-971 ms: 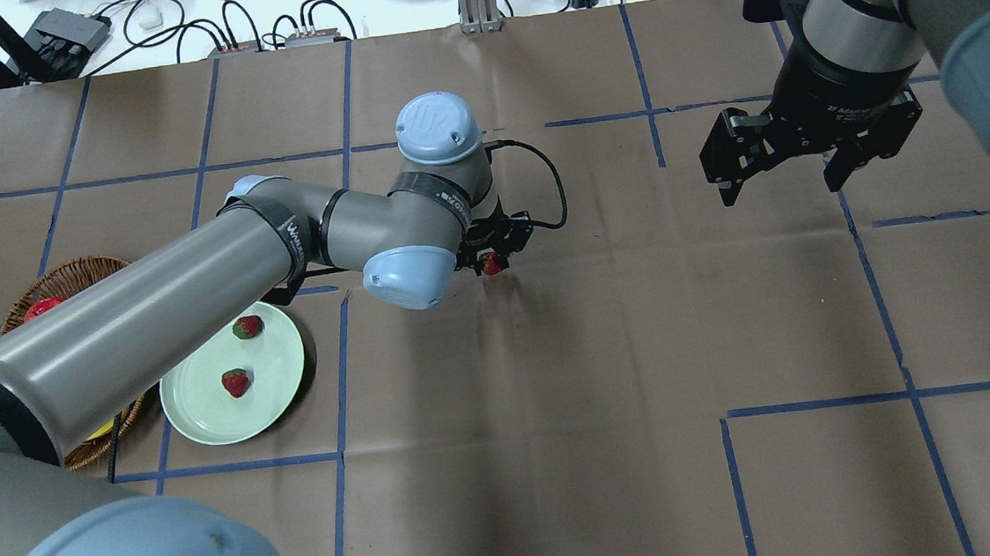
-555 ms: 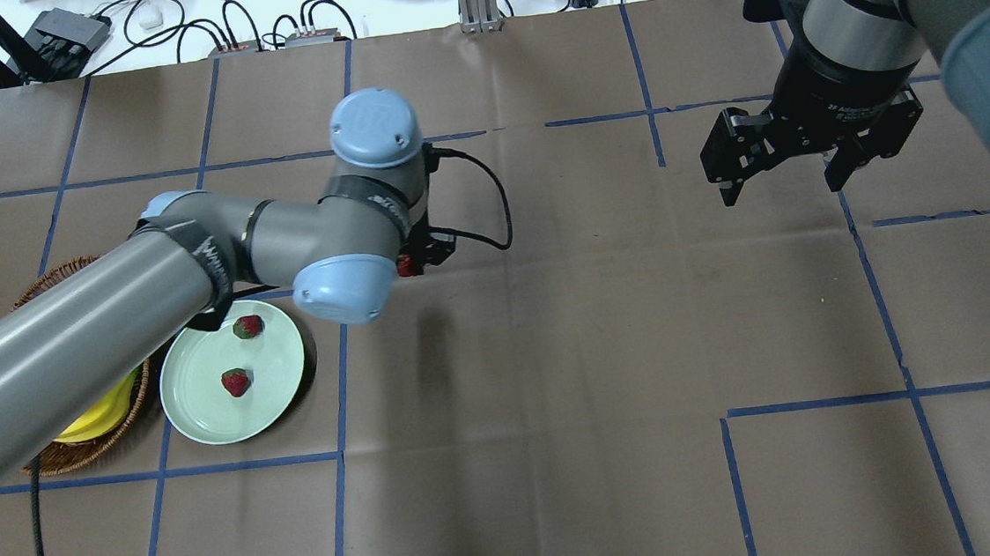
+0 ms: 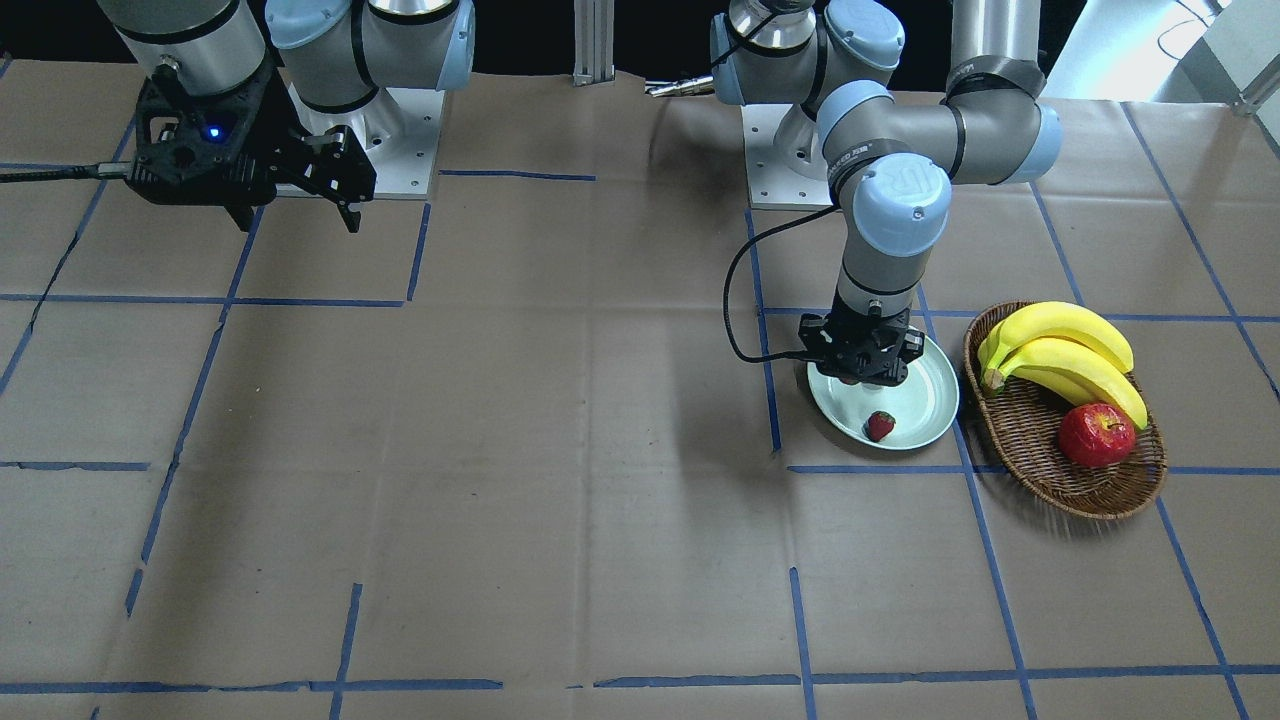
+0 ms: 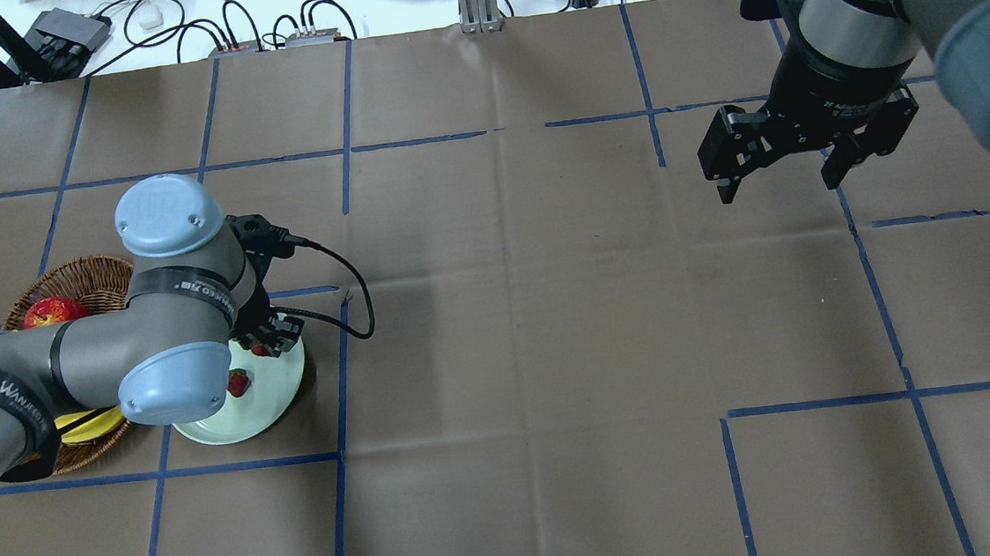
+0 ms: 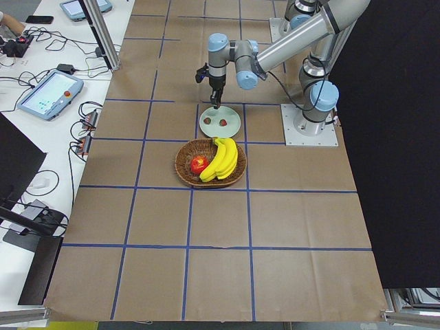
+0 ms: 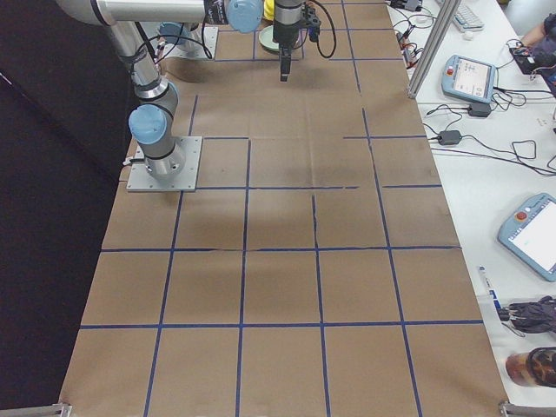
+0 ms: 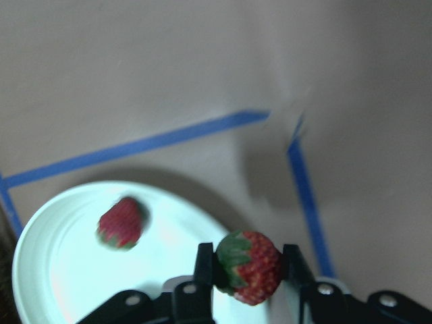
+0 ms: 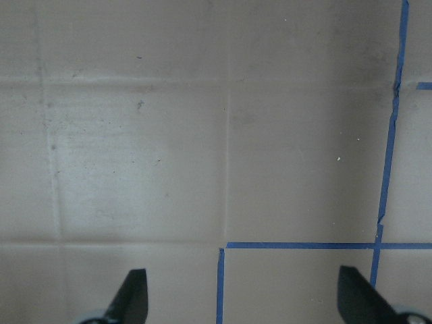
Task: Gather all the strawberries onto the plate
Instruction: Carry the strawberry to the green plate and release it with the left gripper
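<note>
My left gripper [image 7: 248, 270] is shut on a strawberry [image 7: 248, 266] and holds it above the right edge of the pale green plate [image 7: 61, 283]. A second strawberry [image 7: 120, 223] lies on the plate. In the overhead view the left gripper [image 4: 266, 340] hangs over the plate [image 4: 270, 393], the held strawberry [image 4: 260, 349] shows in it, and one strawberry [image 4: 239, 383] lies on the plate; the arm hides the rest. The front view shows the plate [image 3: 930, 400] and one strawberry [image 3: 880, 425]. My right gripper [image 4: 777, 181] is open and empty, far to the right.
An oval wicker basket [image 3: 1050, 480] stands beside the plate, holding bananas [image 3: 1065, 355] and a red apple [image 3: 1097, 435]. The left gripper's black cable [image 4: 346, 290] loops over the table beside the plate. Brown paper with blue tape lines covers the table.
My left arm has swung left with the strawberry, from the table's middle to above the plate. The right arm has hardly moved.
</note>
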Controlling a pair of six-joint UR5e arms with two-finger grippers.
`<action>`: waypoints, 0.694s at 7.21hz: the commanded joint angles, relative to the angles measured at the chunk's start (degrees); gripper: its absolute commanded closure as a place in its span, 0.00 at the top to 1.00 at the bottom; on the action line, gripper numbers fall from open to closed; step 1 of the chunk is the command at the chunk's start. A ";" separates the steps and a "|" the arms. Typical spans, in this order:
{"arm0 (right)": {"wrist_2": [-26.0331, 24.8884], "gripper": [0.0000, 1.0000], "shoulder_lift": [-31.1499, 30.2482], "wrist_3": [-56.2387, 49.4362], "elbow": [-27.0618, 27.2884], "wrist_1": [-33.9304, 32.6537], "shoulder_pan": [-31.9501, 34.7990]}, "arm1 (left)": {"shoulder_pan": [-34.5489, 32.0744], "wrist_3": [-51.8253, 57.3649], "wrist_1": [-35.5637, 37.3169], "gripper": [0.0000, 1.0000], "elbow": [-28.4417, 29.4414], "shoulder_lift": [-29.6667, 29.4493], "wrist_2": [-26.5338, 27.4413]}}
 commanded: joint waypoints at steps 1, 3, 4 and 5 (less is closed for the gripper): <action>-0.06 1.00 1.60 0.00 -1.28 0.14 -0.02 | 3.56 1.50 2.07 0.99 -3.57 0.07 -0.64; -0.06 1.00 1.60 0.00 -1.37 -0.12 -0.02 | 3.22 1.23 1.98 1.00 -3.14 0.06 -2.12; -0.15 1.00 1.51 0.00 -1.45 -0.55 -0.02 | 3.04 0.01 1.98 1.00 -2.09 0.85 -11.27; -0.15 1.00 1.43 0.00 -1.37 -0.73 -0.02 | 2.25 -5.83 0.68 1.00 0.62 1.12 -16.67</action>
